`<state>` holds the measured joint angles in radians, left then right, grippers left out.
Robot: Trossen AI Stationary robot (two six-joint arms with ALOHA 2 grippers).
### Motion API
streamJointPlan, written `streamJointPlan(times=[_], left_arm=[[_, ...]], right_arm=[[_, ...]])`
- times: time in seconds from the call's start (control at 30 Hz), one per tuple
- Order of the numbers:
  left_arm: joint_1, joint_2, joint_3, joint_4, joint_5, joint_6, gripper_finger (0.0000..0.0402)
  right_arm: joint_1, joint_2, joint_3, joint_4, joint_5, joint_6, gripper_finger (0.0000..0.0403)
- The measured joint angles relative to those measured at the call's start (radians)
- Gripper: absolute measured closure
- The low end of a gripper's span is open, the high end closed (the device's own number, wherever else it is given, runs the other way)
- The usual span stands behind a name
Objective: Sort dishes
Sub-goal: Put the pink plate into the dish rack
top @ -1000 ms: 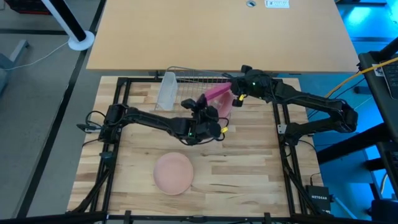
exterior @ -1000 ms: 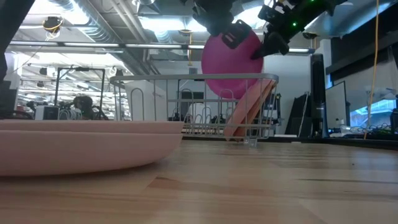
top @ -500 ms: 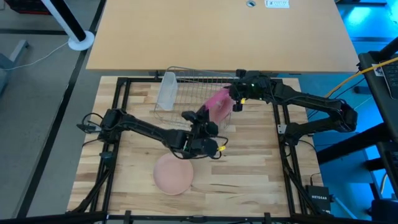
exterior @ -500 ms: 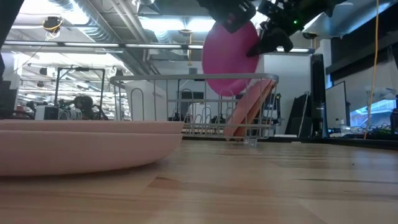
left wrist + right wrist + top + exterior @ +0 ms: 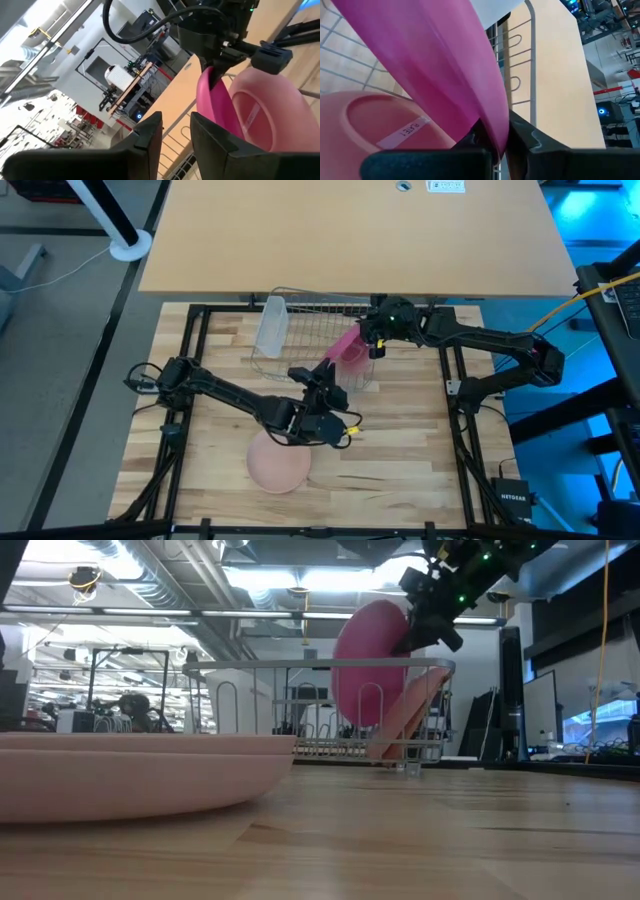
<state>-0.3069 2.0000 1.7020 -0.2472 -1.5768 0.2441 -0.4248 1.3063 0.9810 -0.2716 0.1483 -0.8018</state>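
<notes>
My right gripper (image 5: 372, 340) is shut on the magenta plate (image 5: 368, 665), which stands on edge over the silver wire rack (image 5: 310, 310). The plate's lower part dips below the rack's top rim. Beside it, a tan-brown plate (image 5: 408, 720) leans in the rack. The pale peach plate (image 5: 278, 462) lies flat on the table near the front. My left gripper (image 5: 325, 370) is open and empty. It hovers level on the near side of the rack and points at the magenta plate (image 5: 210, 105). My right gripper pinches the magenta plate's rim (image 5: 492, 125) between its two fingers, at the plate's upper right edge (image 5: 408, 630). The fingers slant down from the table's right. The plate hangs nearly upright below them. I cannot tell whether it touches the rack or the tan-brown plate.
A translucent rectangular bin lies at the rack's left end. The black frame rails (image 5: 195, 350) run along the table's sides. Bare wood lies to the right of the peach plate.
My left gripper has opened and let go of the magenta plate, then drawn back toward the table's near edge. My right gripper has sunk and rolled. The plate has tipped more upright and dropped lower into the rack.
</notes>
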Motion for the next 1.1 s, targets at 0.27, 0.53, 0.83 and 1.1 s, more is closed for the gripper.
streamJointPlan(times=[0.27,0.53,0.83,1.1], left_arm=[[0.035,-0.005,0.000,-0.005,0.003,-0.001,0.0323],[0.099,-0.005,0.000,-0.005,0.006,-0.146,0.0342],[0.143,-0.005,0.000,-0.010,0.094,-0.420,0.0386],[0.173,-0.005,0.000,-0.237,0.216,-0.670,0.0396]], right_arm=[[-0.001,0.000,-0.001,0.032,0.016,-0.083,0.0380],[0.000,0.000,-0.001,0.040,0.010,-0.128,0.0381],[-0.001,0.000,-0.001,0.062,0.018,-0.177,0.0379],[-0.001,-0.001,-0.001,0.082,0.027,-0.207,0.0378]])
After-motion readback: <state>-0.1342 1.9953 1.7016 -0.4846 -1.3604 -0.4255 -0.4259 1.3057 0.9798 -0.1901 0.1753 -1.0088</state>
